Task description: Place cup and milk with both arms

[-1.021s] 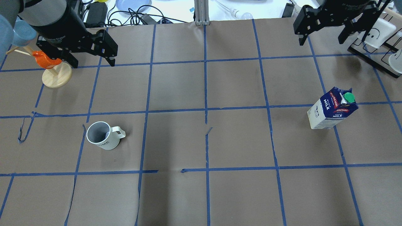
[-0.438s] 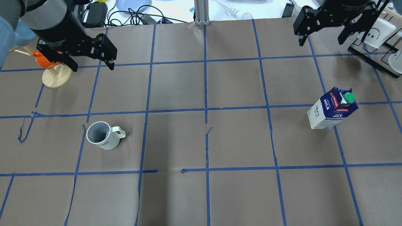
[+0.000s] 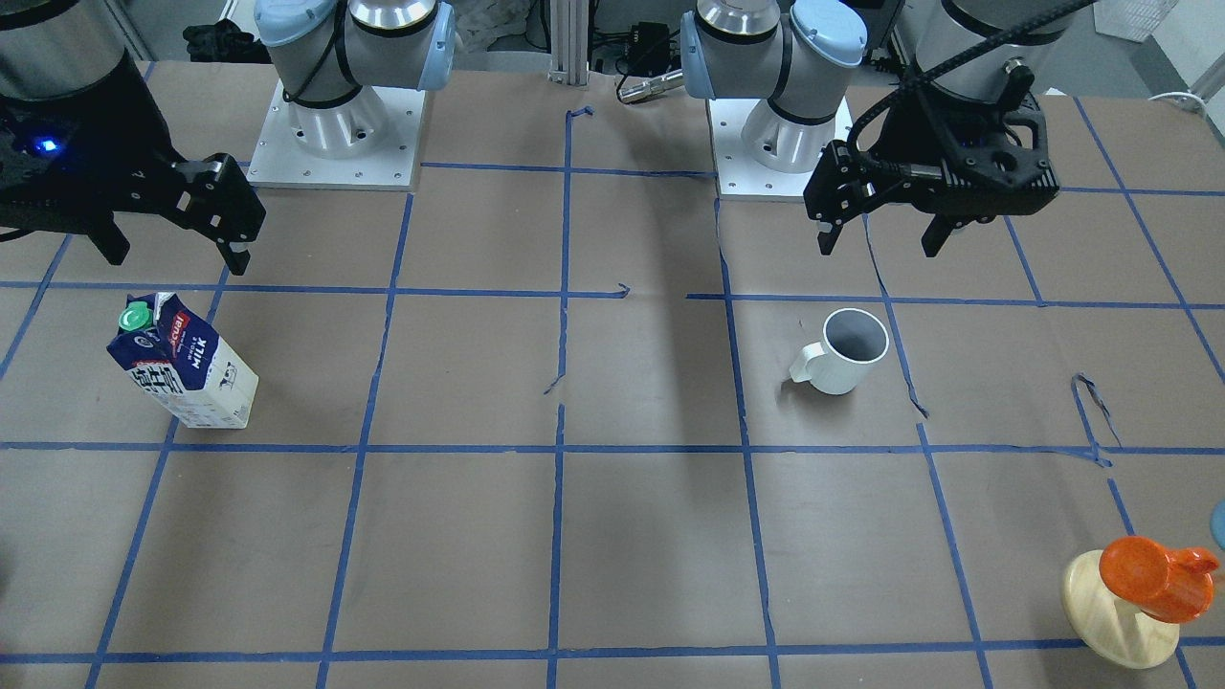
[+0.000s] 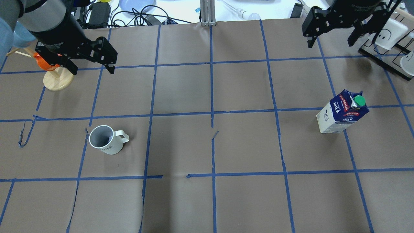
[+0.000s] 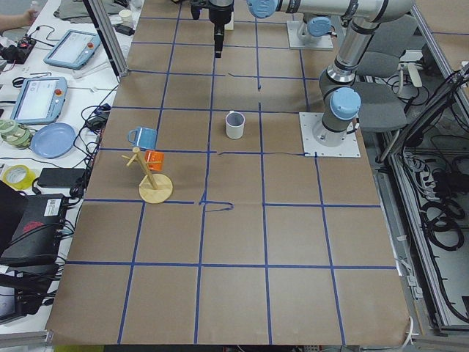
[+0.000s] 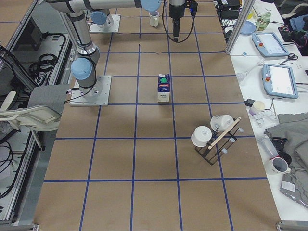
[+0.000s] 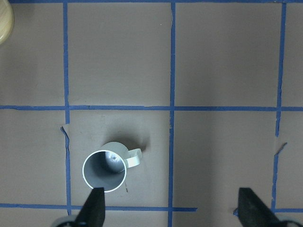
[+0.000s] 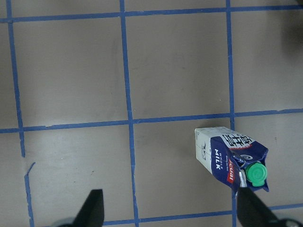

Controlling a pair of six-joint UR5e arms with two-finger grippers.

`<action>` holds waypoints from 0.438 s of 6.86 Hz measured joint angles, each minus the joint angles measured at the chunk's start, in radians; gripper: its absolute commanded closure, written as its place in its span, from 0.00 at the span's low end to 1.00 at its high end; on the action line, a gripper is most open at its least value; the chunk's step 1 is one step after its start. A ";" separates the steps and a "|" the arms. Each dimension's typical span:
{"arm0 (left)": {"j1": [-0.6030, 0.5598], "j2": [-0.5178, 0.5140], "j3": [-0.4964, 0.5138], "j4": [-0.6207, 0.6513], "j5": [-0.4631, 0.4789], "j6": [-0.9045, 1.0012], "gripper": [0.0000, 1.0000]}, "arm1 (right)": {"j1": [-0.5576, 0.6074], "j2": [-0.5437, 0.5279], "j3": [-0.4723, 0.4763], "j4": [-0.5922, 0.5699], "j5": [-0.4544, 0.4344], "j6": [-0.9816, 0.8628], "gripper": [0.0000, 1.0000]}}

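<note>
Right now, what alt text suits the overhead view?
A white cup and a blue-and-cream milk carton stand far apart on a brown table gridded with blue tape. The left gripper and right gripper hang above the far corners, jaws open, holding nothing.

The left tool is edging across the table, drifting slightly outward and nearer the cup, though well apart from it; it is covering more of the orange mug.

Robotics lab. Table papered brown, gridded with blue tape; both arms bolted on plates at table edge; teach pendants, cables, aluminium post beyond opposite edge.
</note>
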 measured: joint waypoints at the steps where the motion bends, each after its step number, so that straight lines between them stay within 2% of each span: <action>1: 0.071 -0.011 -0.057 0.034 -0.005 0.109 0.00 | 0.000 0.000 0.000 0.000 0.000 0.000 0.00; 3: 0.264 -0.024 -0.233 0.128 -0.009 0.286 0.00 | 0.000 0.000 0.000 0.001 0.001 0.000 0.00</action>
